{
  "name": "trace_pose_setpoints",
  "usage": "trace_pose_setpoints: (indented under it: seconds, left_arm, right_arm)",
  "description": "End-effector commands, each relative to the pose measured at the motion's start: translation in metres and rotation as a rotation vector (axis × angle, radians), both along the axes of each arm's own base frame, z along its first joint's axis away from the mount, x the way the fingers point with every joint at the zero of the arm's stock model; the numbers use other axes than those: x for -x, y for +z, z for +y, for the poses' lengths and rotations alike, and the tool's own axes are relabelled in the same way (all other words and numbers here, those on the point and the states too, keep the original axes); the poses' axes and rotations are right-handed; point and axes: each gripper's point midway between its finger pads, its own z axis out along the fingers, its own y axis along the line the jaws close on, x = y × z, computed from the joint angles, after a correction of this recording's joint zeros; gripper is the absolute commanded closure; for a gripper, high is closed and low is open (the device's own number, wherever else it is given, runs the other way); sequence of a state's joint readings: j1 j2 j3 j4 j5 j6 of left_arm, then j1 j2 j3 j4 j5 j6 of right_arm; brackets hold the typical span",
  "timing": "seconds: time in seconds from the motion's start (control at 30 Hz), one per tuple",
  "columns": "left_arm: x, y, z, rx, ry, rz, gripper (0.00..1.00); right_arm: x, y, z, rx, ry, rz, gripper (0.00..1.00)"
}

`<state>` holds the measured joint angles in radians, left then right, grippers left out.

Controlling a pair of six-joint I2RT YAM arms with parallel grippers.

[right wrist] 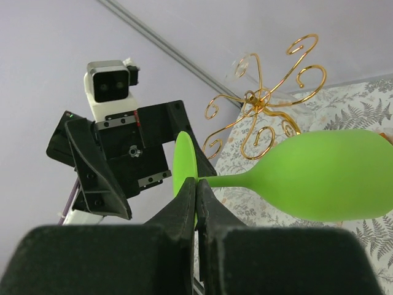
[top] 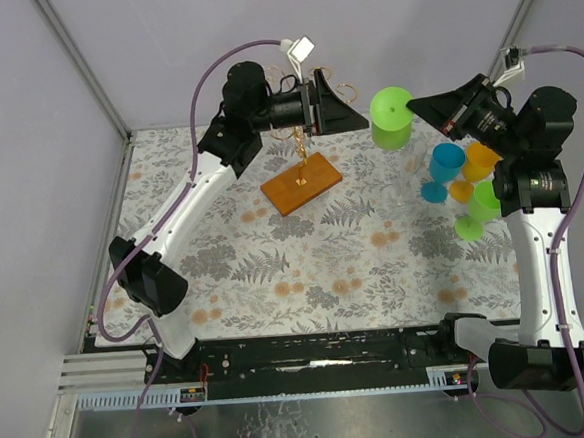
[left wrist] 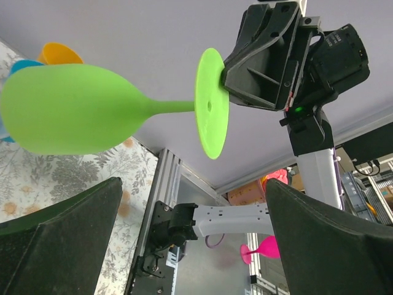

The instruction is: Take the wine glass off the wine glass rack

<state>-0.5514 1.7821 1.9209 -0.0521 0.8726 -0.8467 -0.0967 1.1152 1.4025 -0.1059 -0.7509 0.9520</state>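
While right jaws clamp the wine glass [top: 392, 118] near other glasses [top: 447, 164], left jaws gape by the rack [top: 301, 190].

Bright, even light, faint shadows; the right tool [right wrist: 196, 187] looms blurred up close.

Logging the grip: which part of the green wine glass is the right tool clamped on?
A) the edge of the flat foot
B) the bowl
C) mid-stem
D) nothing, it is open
A: the right wrist view shows the right tool shut on the rim of the foot of the green wine glass, with stem and bowl free.
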Motion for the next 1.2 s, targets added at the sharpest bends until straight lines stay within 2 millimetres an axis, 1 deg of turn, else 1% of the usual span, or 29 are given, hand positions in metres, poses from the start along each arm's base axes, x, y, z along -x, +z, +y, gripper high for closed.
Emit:
trace_pose_setpoints:
  seconds: [0.0, 0.1, 0.23, 0.3, 0.37, 0.43, 0.6, 0.63, 0.73, 0.77, 0.9, 0.93, 0.97, 1.0, 1.07, 1.17]
  left_arm:
    - [0.013, 0.024, -0.013, 0.061, -0.05, -0.066, 0.0]
    - [0.016, 0.025, -0.019, 0.066, -0.065, -0.071, 0.0]
    - [0.015, 0.025, -0.023, 0.073, -0.069, -0.068, 0.01]
    - [0.014, 0.026, -0.024, 0.078, -0.069, -0.068, 0.03]
    - [0.015, 0.027, -0.024, 0.082, -0.071, -0.072, 0.08]
    - [0.015, 0.028, -0.025, 0.085, -0.072, -0.076, 0.19]
    - [0.015, 0.027, -0.025, 0.083, -0.069, -0.074, 0.61]
    - [0.015, 0.027, -0.025, 0.082, -0.069, -0.074, 0.73]
    - [0.017, 0.026, -0.025, 0.079, -0.072, -0.073, 0.94]
    - [0.017, 0.026, -0.024, 0.079, -0.071, -0.074, 1.0]
    - [0.021, 0.028, -0.023, 0.087, -0.089, -0.08, 1.0]
    - [0.023, 0.03, -0.023, 0.091, -0.098, -0.087, 1.0]
    - [0.025, 0.033, -0.022, 0.095, -0.107, -0.096, 1.0]
    - [0.027, 0.033, -0.022, 0.095, -0.114, -0.102, 1.0]
    - [0.031, 0.035, -0.022, 0.09, -0.129, -0.133, 1.0]
    - [0.041, 0.03, -0.024, 0.059, -0.161, -0.193, 1.0]
  right_arm:
    - [0.011, 0.014, 0.011, 0.025, 0.08, -0.091, 1.0]
    - [0.009, 0.01, 0.015, 0.031, 0.093, -0.087, 1.0]
    - [0.012, 0.007, 0.024, 0.051, 0.131, -0.09, 1.0]
    - [0.012, 0.004, 0.029, 0.066, 0.148, -0.086, 1.0]
    - [0.012, 0.002, 0.031, 0.072, 0.157, -0.08, 1.0]
    - [0.012, 0.001, 0.032, 0.074, 0.163, -0.08, 1.0]
    - [0.011, 0.001, 0.033, 0.079, 0.171, -0.085, 1.0]
    - [0.011, 0.001, 0.034, 0.078, 0.175, -0.083, 1.0]
    - [0.012, 0.002, 0.035, 0.078, 0.186, -0.087, 1.0]
    - [0.012, 0.002, 0.035, 0.077, 0.188, -0.088, 1.0]
    - [0.018, 0.006, 0.036, 0.082, 0.193, -0.104, 1.0]
    - [0.02, 0.008, 0.034, 0.094, 0.176, -0.108, 0.96]
    - [0.02, 0.01, 0.031, 0.114, 0.148, -0.112, 0.86]
    - [0.019, 0.01, 0.027, 0.137, 0.115, -0.112, 0.79]
    - [0.017, 0.01, 0.019, 0.177, 0.052, -0.093, 0.61]
    - [0.011, 0.013, 0.006, 0.205, -0.039, -0.067, 0.39]
